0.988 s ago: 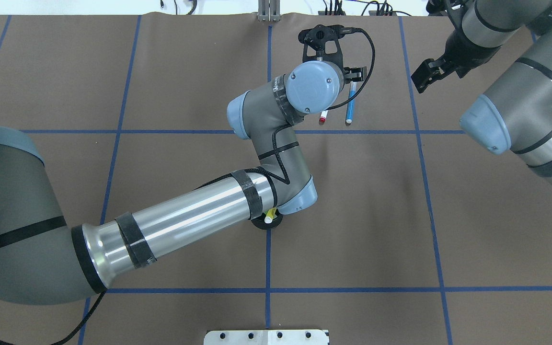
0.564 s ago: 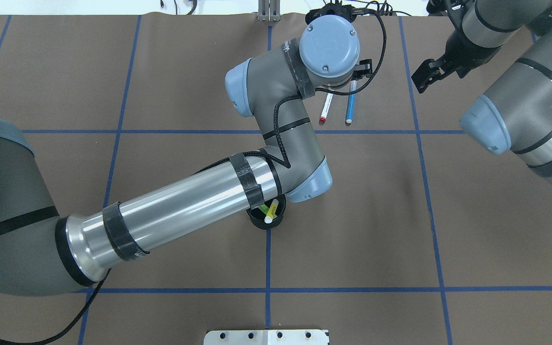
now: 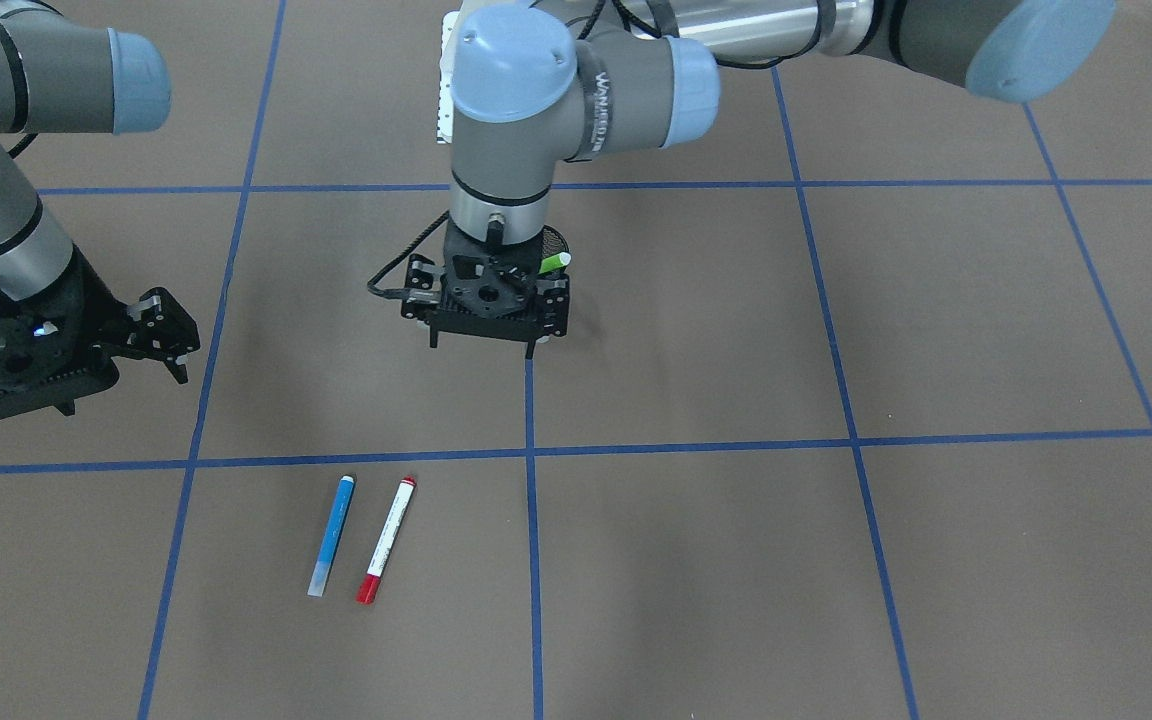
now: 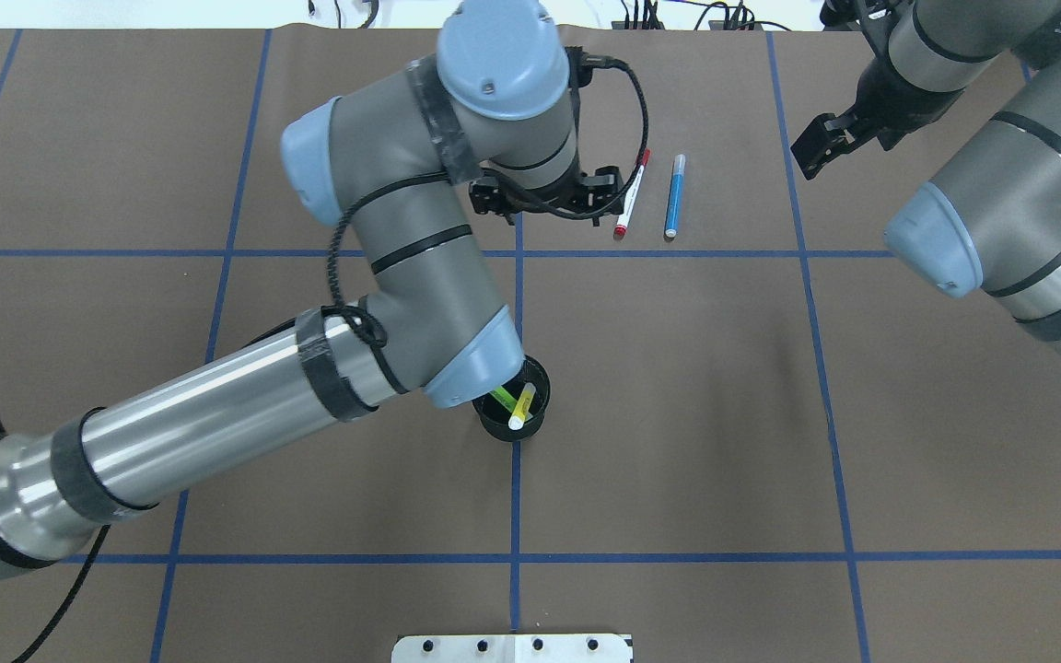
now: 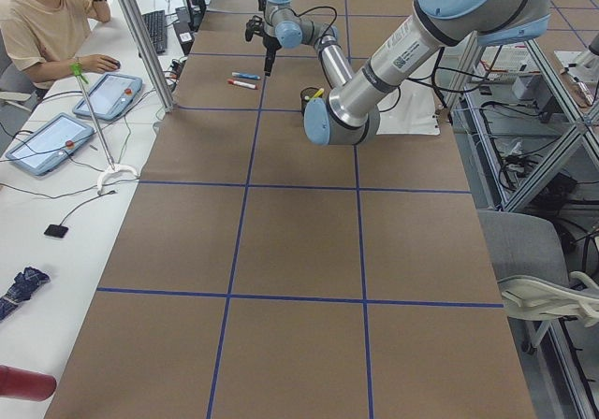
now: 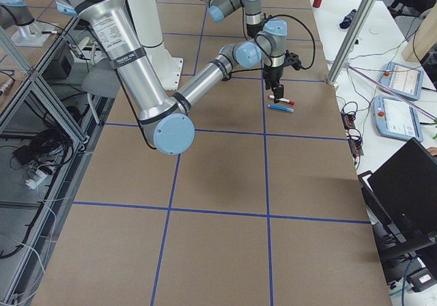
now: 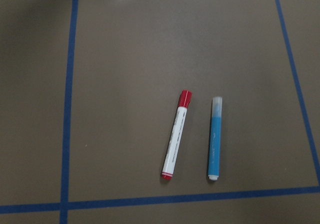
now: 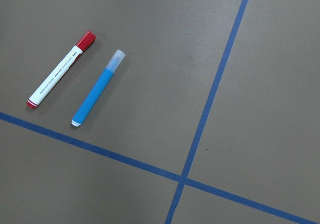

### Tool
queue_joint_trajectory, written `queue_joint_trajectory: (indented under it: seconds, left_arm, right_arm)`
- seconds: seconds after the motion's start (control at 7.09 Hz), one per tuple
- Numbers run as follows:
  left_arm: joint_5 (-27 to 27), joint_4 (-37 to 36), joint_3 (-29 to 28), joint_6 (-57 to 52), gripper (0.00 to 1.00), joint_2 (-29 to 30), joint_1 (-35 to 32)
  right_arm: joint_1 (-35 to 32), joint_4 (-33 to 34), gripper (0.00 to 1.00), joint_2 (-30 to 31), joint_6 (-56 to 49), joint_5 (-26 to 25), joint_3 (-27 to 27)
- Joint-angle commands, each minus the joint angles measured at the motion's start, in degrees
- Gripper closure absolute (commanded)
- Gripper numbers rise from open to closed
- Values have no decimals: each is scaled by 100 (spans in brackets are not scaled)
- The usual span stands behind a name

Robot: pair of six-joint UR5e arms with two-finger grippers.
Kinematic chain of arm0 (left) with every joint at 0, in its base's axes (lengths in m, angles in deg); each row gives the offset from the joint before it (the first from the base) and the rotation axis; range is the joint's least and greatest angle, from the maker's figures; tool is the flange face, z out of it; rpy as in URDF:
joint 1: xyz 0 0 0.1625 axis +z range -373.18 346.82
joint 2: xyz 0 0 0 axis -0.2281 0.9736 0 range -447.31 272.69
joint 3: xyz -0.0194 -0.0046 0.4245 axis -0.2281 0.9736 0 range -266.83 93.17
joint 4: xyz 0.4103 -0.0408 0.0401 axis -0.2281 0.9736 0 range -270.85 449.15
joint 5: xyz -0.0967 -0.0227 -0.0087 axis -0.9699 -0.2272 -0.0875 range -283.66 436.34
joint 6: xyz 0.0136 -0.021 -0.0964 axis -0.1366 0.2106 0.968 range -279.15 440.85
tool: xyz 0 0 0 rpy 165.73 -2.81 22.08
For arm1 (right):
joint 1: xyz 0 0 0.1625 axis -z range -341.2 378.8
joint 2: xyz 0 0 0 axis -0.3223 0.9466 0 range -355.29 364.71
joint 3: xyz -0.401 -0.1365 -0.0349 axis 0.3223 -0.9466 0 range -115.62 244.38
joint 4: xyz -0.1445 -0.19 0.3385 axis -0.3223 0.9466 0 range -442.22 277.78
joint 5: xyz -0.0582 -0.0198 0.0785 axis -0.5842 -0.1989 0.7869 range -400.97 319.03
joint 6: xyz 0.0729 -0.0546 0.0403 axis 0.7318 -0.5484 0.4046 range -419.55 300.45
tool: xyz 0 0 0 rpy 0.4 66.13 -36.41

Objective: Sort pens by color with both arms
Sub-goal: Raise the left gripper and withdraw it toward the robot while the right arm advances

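Note:
The red-capped white pen (image 4: 632, 195) and the blue pen (image 4: 673, 196) lie side by side on the brown table, apart from each other. They also show in the front view, the red pen (image 3: 386, 540) and the blue pen (image 3: 332, 535), and in both wrist views (image 7: 176, 141) (image 8: 97, 96). The yellow pen (image 4: 521, 405) and the lime green pen (image 4: 501, 398) stand in the black mesh cup (image 4: 512, 428). My left gripper (image 4: 544, 195) hangs open and empty just left of the red pen. My right gripper (image 4: 811, 152) is open and empty, to the right of the blue pen.
Blue tape lines (image 4: 517, 497) divide the table into squares. The white base pedestal (image 4: 512, 647) sits at the near edge. My left forearm (image 4: 217, 433) crosses over the cup's left side. An operator (image 5: 42, 26) sits beside tablets past the table's far side.
My left gripper has moved away from above the two pens, to the left and nearer the robot, leaving the red pen lying beside the blue one. The right arm has not moved.

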Motion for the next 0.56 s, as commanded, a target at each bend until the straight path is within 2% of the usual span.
queue_joint_trajectory:
  seconds: [0.0, 0.14, 0.42]
  left_arm:
    - [-824, -500, 453, -215, 3, -424, -69]
    - [-1193, -520, 488, -312, 3, -537, -77]
    - [-1389, -520, 1074, -348, 6, -1002, -78]
  right_arm:
    - [0, 0, 1, 0, -9, -9, 0]
    - [0, 0, 1, 9, -9, -9, -8]
    - [0, 0, 1, 9, 9, -9, 0]
